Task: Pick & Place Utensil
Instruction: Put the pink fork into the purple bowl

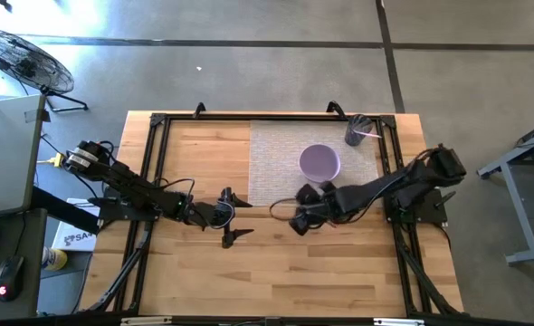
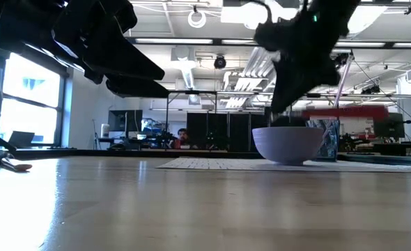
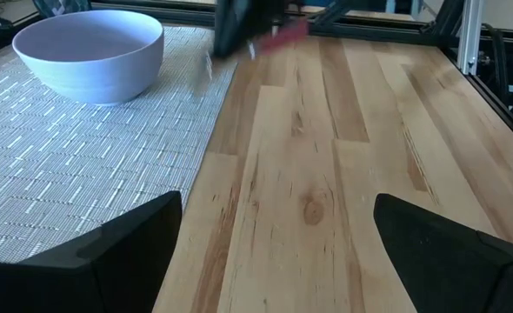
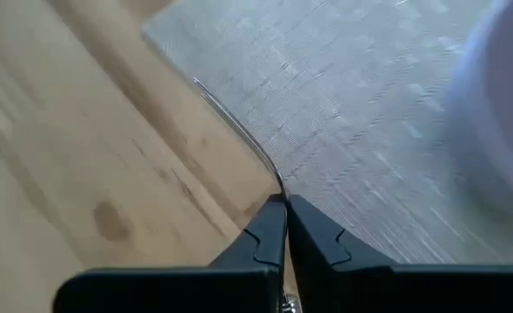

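Right gripper (image 4: 284,204) jaws are pinching a thin metal utensil (image 4: 239,130), hovering mid-frame over the woven placemat (image 1: 276,149) edge; placement pending. Left gripper (image 1: 228,217) jaws are idling wide open, empty.

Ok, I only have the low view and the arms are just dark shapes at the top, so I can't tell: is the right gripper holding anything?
Observer: Yes. The right wrist view shows the right gripper shut on a thin silver metal utensil, which reaches along the edge of the woven grey placemat.
Operator: And the left one?
Observer: The left gripper is open and empty, over the bare wooden table beside the mat.
Operator: How deep is the bowl?
Observer: From above, the round lavender bowl sits on the mat, farther back than the right gripper.
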Robot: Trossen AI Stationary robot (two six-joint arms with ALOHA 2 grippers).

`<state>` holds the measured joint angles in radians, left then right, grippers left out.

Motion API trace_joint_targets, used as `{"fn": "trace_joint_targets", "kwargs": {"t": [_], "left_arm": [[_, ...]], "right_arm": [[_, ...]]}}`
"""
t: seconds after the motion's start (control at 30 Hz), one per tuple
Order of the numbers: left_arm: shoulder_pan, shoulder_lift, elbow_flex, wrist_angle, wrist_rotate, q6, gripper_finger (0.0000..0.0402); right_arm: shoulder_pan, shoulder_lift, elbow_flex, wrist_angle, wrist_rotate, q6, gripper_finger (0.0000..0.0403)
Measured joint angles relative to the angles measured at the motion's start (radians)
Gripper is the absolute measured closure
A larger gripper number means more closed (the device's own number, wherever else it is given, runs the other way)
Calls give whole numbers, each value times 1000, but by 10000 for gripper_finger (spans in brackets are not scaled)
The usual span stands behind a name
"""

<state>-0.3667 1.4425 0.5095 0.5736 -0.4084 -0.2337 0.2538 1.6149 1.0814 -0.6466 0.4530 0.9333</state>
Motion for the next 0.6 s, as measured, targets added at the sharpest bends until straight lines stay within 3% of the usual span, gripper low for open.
{"fn": "trace_joint_targets", "kwargs": {"t": [0.17, 0.3, 0.43, 0.6], "left_arm": [[0, 0, 0, 0, 0, 0, 25], [0, 0, 0, -1, 0, 0, 25], [0, 0, 0, 0, 0, 0, 25], [0, 0, 0, 0, 0, 0, 25]], "right_arm": [[-64, -107, 100, -247, 39, 66, 401], [-183, -192, 94, -339, -70, 111, 401], [-342, -258, 23, -312, -227, 103, 401], [-508, -276, -80, -161, -318, 20, 401]]}}
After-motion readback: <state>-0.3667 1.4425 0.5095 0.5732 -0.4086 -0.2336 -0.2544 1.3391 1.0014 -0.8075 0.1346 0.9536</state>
